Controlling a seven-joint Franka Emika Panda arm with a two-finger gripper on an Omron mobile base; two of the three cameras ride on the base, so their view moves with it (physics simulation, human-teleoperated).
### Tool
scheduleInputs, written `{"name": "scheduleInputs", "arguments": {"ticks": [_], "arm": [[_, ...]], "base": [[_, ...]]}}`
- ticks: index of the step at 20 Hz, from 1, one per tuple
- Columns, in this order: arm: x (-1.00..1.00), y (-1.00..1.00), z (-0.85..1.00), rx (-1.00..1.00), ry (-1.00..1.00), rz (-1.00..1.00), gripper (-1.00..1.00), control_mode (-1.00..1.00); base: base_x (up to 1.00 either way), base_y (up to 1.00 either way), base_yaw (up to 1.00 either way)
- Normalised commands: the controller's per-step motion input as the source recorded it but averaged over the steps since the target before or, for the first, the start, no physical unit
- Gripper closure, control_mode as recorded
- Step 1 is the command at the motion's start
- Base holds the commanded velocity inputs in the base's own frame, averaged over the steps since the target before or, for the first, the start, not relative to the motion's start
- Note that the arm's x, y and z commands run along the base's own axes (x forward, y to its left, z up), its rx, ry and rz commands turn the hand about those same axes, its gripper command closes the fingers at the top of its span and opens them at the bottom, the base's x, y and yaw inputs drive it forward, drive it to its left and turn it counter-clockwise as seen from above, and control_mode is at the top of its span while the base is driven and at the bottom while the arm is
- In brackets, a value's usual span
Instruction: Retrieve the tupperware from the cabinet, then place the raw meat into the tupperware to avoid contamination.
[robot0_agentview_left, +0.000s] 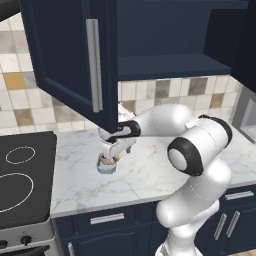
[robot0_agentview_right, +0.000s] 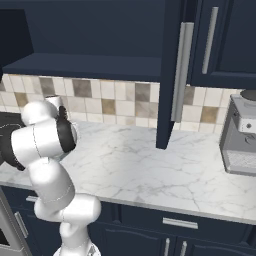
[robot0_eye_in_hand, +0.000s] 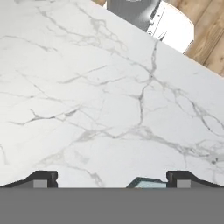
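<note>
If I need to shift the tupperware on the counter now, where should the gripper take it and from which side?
Take the tupperware across its rim, coming straight down from above: it sits upright and shallow on the marble counter, opening up, with the raw meat apparently inside. The open gripper hangs right over it, so little repositioning seems needed.

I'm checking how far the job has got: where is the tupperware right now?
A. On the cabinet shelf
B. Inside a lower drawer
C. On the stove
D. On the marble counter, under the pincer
D: in the left base view the tupperware sits on the marble counter, right under the open pincer, with something reddish, seemingly the raw meat, inside it, while the cabinet shelf holds no container.
</note>
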Motion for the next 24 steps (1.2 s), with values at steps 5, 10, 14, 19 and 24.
{"name": "scheduleInputs", "arguments": {"ticks": [5,10,14,19,24], "arm": [[-0.22,-0.24,0.41,0.0,-0.04,0.0,-1.0,-1.0],[-0.41,-0.27,0.28,0.0,-0.07,0.0,-1.0,-1.0],[-0.53,-0.34,0.27,0.0,-0.1,0.0,-1.0,-1.0],[-0.57,-0.44,0.31,0.01,-0.13,0.0,-1.0,-1.0],[-0.47,-0.47,0.53,0.07,-0.14,0.0,-1.0,-1.0]], "base": [[0.0,0.0,0.0],[0.0,0.0,0.0],[0.0,0.0,0.0],[0.0,0.0,0.0],[0.0,0.0,0.0]]}}
